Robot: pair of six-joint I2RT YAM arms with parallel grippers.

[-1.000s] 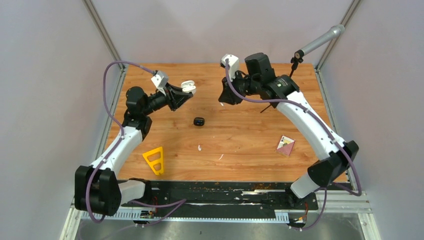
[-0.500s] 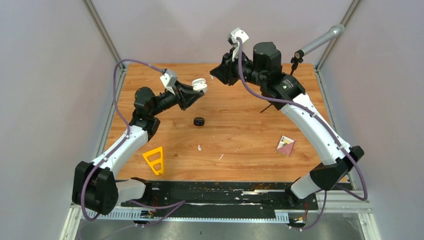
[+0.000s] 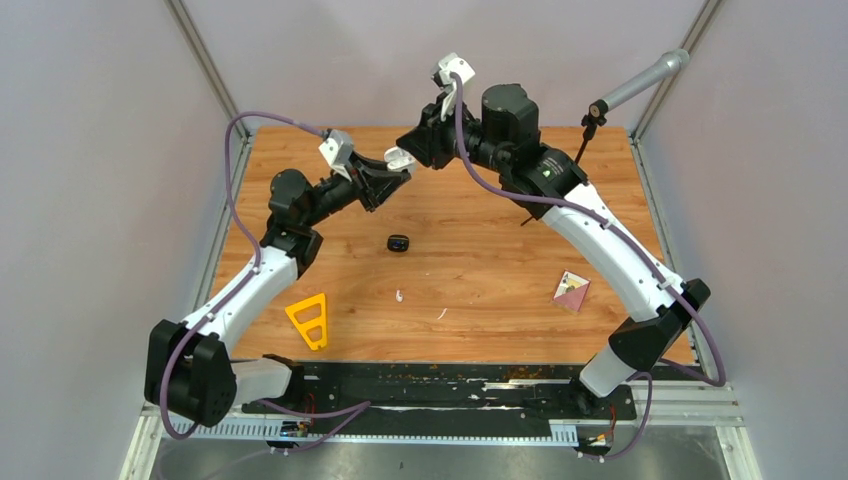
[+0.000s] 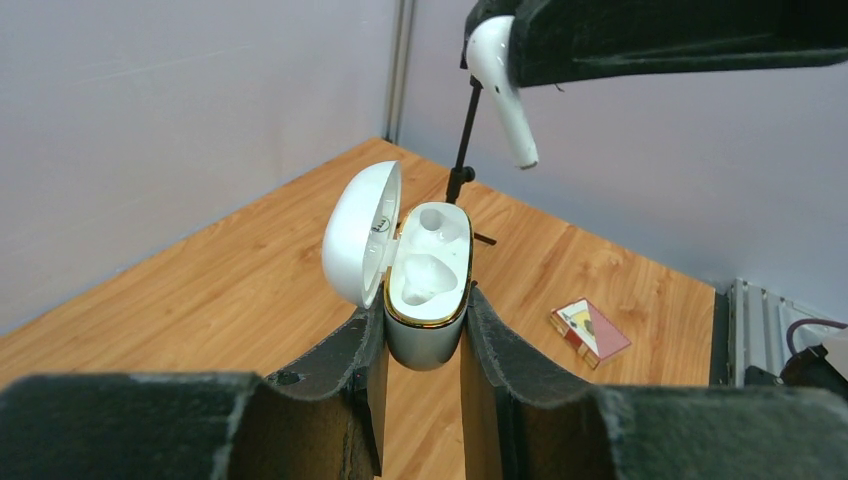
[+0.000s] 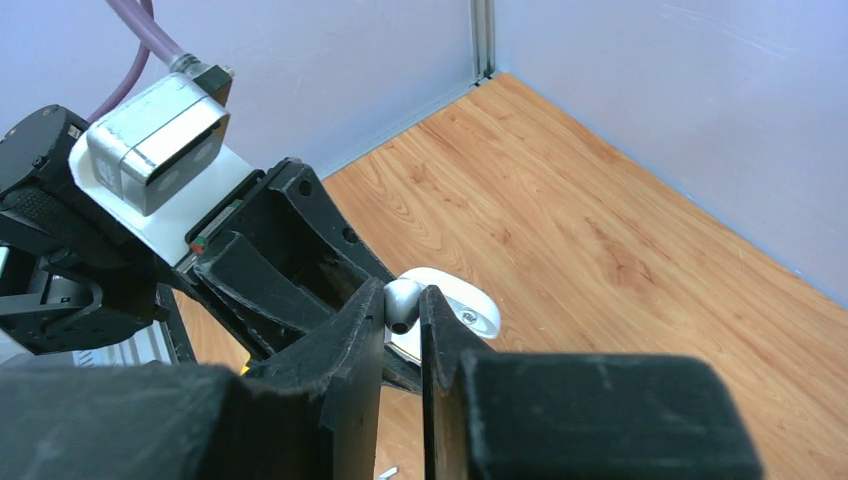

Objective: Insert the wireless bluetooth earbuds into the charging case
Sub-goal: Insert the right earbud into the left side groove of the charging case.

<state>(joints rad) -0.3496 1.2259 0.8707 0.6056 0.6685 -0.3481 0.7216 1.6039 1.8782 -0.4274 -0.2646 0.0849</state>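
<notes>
My left gripper point(image 4: 425, 315) is shut on a white charging case point(image 4: 430, 265), held upright above the table with its lid point(image 4: 360, 235) swung open to the left. My right gripper point(image 5: 403, 300) is shut on a white earbud point(image 5: 402, 303). In the left wrist view that earbud point(image 4: 500, 85) hangs stem down, above and slightly right of the open case. From above, both grippers meet over the back of the table, left gripper point(image 3: 392, 168) below right gripper point(image 3: 415, 142). Another white earbud point(image 3: 399, 296) lies on the wood.
A small black case point(image 3: 398, 243) sits mid-table. A thin white sliver point(image 3: 441, 314) lies near the front, a yellow triangular piece point(image 3: 309, 320) at front left, a small card box point(image 3: 571, 291) at right. A microphone stand point(image 3: 640, 85) leans at the back right corner.
The right gripper rose and swung left with the earbud until it came over the case. The left gripper lifted the open case up and to the right toward it.
</notes>
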